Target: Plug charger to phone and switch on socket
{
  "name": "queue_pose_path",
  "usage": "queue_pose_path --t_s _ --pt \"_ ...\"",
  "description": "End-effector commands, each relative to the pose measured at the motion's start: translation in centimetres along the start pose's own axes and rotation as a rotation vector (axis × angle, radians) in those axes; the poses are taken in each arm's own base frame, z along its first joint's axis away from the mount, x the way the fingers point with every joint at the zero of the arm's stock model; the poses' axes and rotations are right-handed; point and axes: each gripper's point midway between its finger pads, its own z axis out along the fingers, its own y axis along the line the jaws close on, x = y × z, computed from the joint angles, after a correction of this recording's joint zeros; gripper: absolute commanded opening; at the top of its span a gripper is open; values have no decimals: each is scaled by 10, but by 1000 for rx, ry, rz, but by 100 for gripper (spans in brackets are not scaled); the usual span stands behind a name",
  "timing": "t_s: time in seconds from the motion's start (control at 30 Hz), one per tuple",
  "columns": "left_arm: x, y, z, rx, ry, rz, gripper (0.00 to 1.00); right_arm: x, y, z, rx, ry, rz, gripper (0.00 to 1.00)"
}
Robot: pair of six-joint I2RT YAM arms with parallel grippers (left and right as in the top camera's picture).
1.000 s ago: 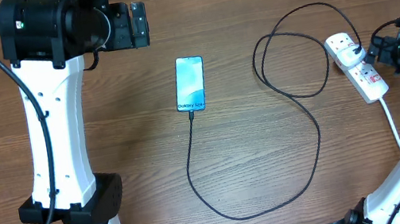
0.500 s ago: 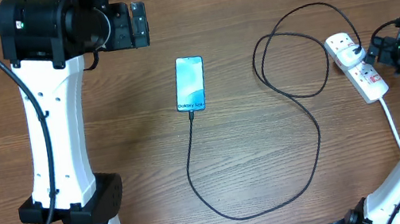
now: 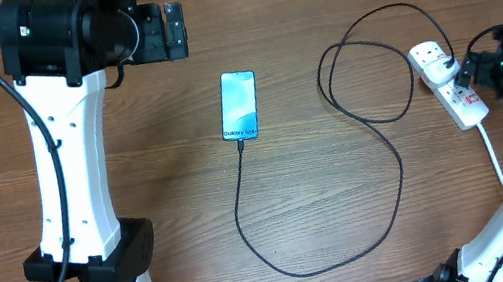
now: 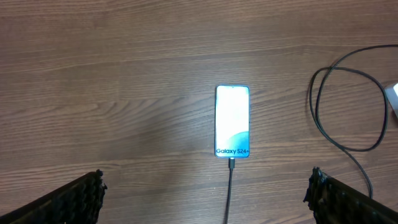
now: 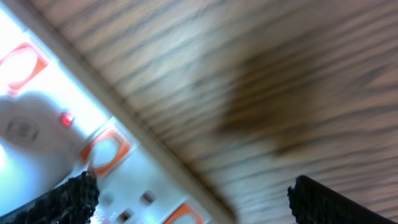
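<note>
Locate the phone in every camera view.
Overhead: the phone lies upper centre, screen up.
Left wrist: the phone sits right of centre.
Right wrist: not in it; the socket fills its left side.
Shared landmark: the charger leaving the phone's lower end, in overhead and left wrist.
</note>
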Motion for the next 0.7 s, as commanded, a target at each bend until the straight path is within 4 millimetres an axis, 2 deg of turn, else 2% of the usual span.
queue_pose_path --t_s 0.0,0.07,0.1,0.17,0.3,0.4,0.53,0.67 --pt "-1 5 -2 -19 -6 -21 100 -14 9 -28 -5 -64 10 100" --pt "-1 5 -2 -19 -6 -21 99 -20 10 -47 -2 -114 35 100" --pt "-1 5 -2 -19 -6 -21 99 -26 12 -73 3 -175 68 100" --pt "-1 5 -2 -19 -6 -21 100 -29 12 -99 16 -235 120 100" --pt "-1 5 -2 -19 -6 -21 99 -22 18 -149 5 -319 192 100" --pt "-1 5 -2 -19 -6 -21 100 -9 25 -179 -3 -351 205 100" --pt "-1 5 -2 -19 -6 -21 100 20 43 -216 -23 -368 175 100" --pt "-1 5 -2 -19 -6 -21 100 49 74 -255 -90 -425 108 100"
